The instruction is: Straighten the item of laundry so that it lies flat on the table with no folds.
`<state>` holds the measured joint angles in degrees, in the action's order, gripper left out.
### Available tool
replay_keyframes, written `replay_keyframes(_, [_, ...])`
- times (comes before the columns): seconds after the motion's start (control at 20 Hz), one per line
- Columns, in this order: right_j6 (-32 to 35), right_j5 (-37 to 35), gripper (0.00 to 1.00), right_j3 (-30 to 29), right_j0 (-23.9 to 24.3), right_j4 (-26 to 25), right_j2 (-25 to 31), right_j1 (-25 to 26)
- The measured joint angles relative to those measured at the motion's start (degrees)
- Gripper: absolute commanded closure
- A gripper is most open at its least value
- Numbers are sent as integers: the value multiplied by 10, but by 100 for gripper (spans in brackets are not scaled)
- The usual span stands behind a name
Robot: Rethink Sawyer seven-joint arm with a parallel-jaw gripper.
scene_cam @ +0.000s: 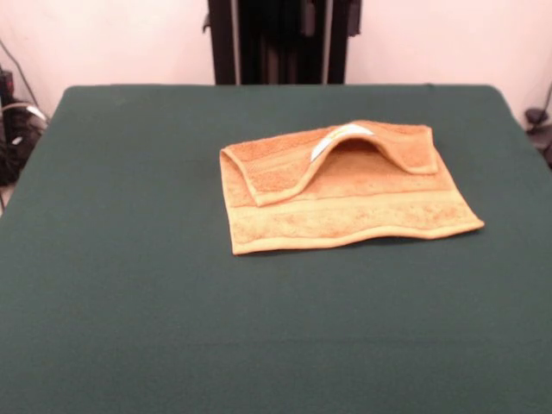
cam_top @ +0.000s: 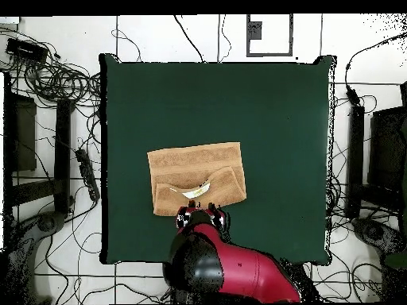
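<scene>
The towel lies on the tabletop just beyond the claw, its claw-side edge folded over, white tag showing. The claw is open and empty; it's probably just above that edge.

One towel, one worktop, one arm.

On the single green worktop: one orange-tan towel, bearing one white tag. Above it in the overhead view, one red and black arm ending in one claw. Around the worktop on the floor: many loose cables, too tangled to count.
</scene>
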<state>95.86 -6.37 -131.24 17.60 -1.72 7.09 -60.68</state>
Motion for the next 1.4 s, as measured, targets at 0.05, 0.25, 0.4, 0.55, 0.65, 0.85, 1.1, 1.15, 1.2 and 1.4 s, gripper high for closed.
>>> replay_keyframes(0.05, [0,0,0,0,0,0,2,1])
replay_keyframes(0.25, [0,-2,0,7,-25,0,-3,13])
replay_keyframes(0.4, [0,-24,0,24,-66,0,-20,23])
replay_keyframes(0.55, [0,-60,0,47,-104,0,-35,33])
replay_keyframes(0.65, [0,-101,0,75,-132,0,-42,46])
replay_keyframes(0.85, [0,-130,0,113,-151,2,-43,71])
replay_keyframes(1.1, [0,-131,0,169,-154,4,-43,133])
replay_keyframes(1.15, [0,-132,0,174,-153,4,-43,140])
replay_keyframes(1.2, [0,-132,0,179,-153,4,-43,146])
replay_keyframes(1.4, [0,-131,0,206,-151,4,-43,182])
